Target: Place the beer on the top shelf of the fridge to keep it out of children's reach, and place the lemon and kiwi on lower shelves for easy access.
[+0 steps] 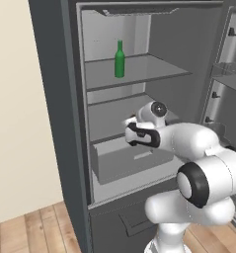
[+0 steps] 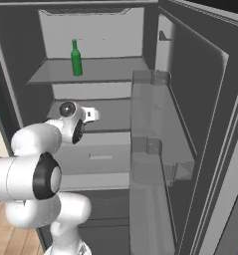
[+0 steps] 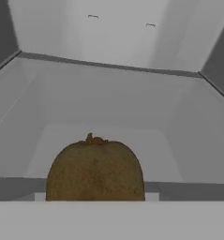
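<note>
One item confirmed in place: beer [image 1: 119, 59] upright on top shelf [image 1: 144, 69] of fridge [image 1: 55, 99], toward its left side, well clear of arm. Kiwi [image 3: 95, 169] seen close in hand view, large and central at bottom edge, directly ahead of gripper [image 1: 130, 122]. Judged held, since fruit sits hard against camera and nothing supports it from below, but finger tips hidden behind it; exact contact cannot be confirmed. Gripper about half open, consistent with jaws closed on a fruit of that width. Gripper reaching into fridge interior at level of lower shelf [image 1: 112, 116], above pale drawer [image 1: 129, 163]; pale shelf floor and back wall visible beyond kiwi.

Step in hand, as judged: setting kiwi on a lower shelf.

Recommendations for doing it well:
- Carry fruit further in past front lip before lowering; release near edge risks rolling out.
- Lower until kiwi touches or nearly touches panel, then open; no dropping from height.
- Keep wrist below underside of top shelf and away from door bins [image 2: 150, 129] on right side.
- Open fully, withdraw straight back so fingers do not nudge fruit.

Lemon not located; position unconfirmed.
</note>
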